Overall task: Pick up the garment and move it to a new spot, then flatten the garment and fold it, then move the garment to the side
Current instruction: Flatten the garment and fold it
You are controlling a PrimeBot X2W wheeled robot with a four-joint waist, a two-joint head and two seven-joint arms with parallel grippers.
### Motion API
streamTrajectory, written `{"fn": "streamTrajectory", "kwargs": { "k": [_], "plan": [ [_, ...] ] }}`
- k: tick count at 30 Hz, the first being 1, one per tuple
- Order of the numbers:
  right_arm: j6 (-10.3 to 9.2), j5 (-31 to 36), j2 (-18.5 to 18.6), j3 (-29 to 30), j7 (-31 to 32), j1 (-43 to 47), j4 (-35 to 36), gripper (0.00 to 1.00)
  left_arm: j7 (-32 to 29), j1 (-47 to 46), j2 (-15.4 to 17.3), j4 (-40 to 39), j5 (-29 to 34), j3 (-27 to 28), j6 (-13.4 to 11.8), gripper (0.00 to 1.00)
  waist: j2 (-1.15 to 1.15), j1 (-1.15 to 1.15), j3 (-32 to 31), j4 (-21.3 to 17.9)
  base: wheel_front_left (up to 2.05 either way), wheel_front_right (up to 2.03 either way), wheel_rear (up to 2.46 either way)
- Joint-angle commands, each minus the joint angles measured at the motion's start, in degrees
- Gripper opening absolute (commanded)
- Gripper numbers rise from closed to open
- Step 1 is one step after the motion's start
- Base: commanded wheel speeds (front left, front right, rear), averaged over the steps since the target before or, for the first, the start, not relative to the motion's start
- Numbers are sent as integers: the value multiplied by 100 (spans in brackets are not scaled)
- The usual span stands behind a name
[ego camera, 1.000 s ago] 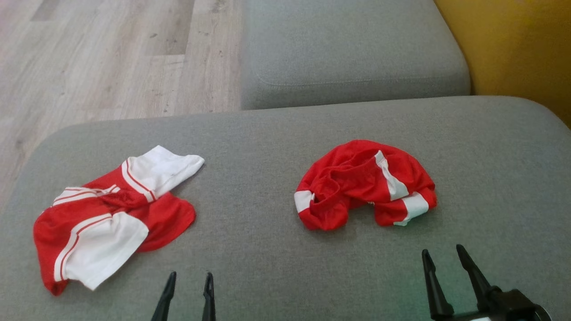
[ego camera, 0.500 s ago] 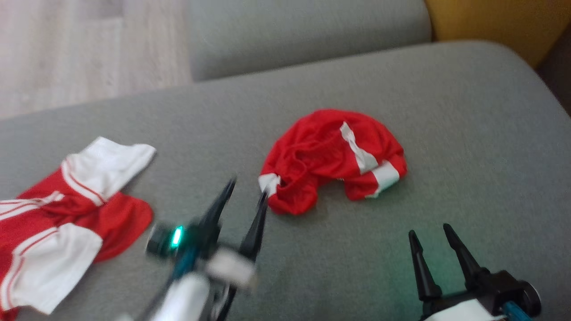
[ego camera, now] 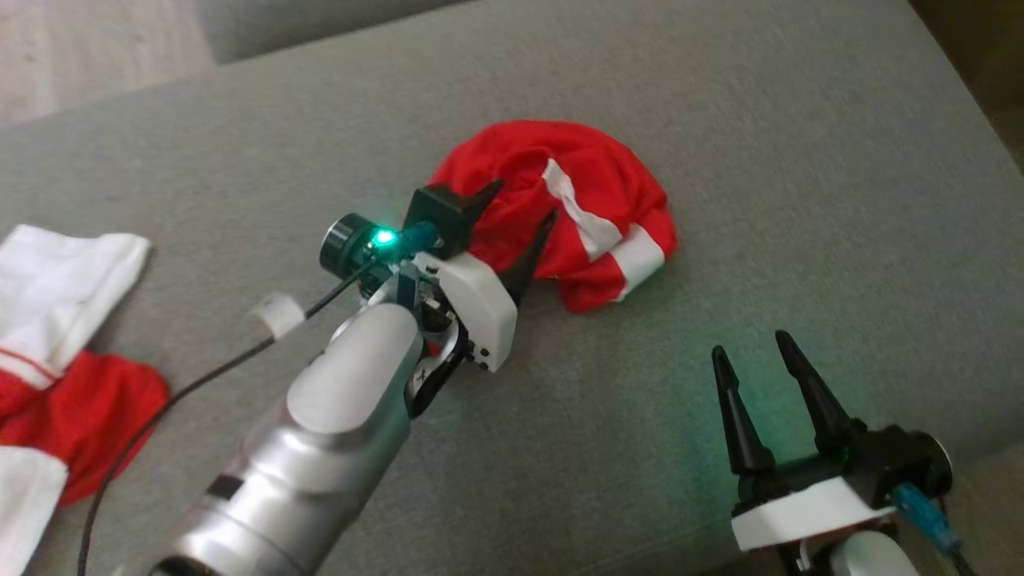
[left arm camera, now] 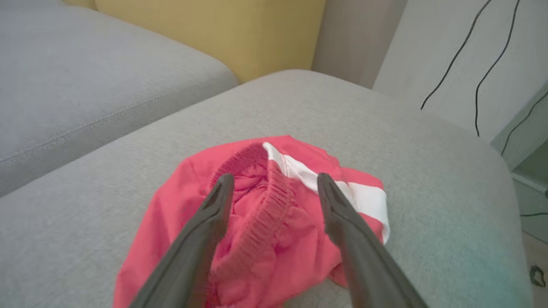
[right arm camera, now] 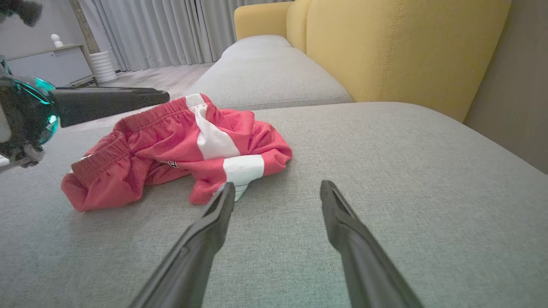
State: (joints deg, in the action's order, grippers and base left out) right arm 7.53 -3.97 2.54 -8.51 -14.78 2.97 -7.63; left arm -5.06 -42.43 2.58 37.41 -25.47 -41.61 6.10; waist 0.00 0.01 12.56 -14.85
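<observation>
On the grey cushion [ego camera: 760, 136] in the head view, the garment [ego camera: 576, 200], a pair of red shorts with white stripes, is lying crumpled in a heap near the middle. The left gripper [ego camera: 525, 199] is reaching over the left side of the heap with its fingers apart and nothing clamped between them. Whether the tips are touching the cloth I cannot tell. A green light [ego camera: 386, 237] is glowing at its wrist, and a black cable [ego camera: 200, 376] is trailing beside the silver forearm. The right gripper [ego camera: 750, 344] is sitting at the lower right, well apart from the shorts, with its fingers spread wide and empty. A second garment [ego camera: 80, 400], red and white, is lying at the left edge.

Along the left wrist view, the left gripper [left arm camera: 274, 177] is straddling the ribbed waistband [left arm camera: 265, 214], one finger on each side, with red cloth showing between and under them. A white stripe [left arm camera: 364, 199] is running down the right of the heap. A yellow backrest [left arm camera: 214, 30] is standing behind the cushions.

Across the right wrist view, the right gripper [right arm camera: 277, 185] is pointing over bare cushion with its fingers parted and holding nothing. The shorts [right arm camera: 171, 137] are lying ahead and to the left, a white patch sitting just beyond the left fingertip. One dark finger of the left gripper [right arm camera: 107, 102] is showing at the left, above the waistband.
</observation>
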Motion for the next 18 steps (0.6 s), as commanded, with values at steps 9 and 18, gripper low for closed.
{"fn": "streamTrajectory", "kwargs": {
  "k": [9, 18],
  "plan": [
    [-4, -149, 33, -133, -22, -283, 119, 100, -285, -1144, 30, 634, -517, -606, -37, 100, 0, -1, 412, -346, 0, 0, 0],
    [-4, -142, 33, -77, -22, -267, 61, 100, -660, -1513, 30, 853, -906, -1105, -38, 100, 0, -1, 357, -447, 0, 0, 0]
  ]
}}
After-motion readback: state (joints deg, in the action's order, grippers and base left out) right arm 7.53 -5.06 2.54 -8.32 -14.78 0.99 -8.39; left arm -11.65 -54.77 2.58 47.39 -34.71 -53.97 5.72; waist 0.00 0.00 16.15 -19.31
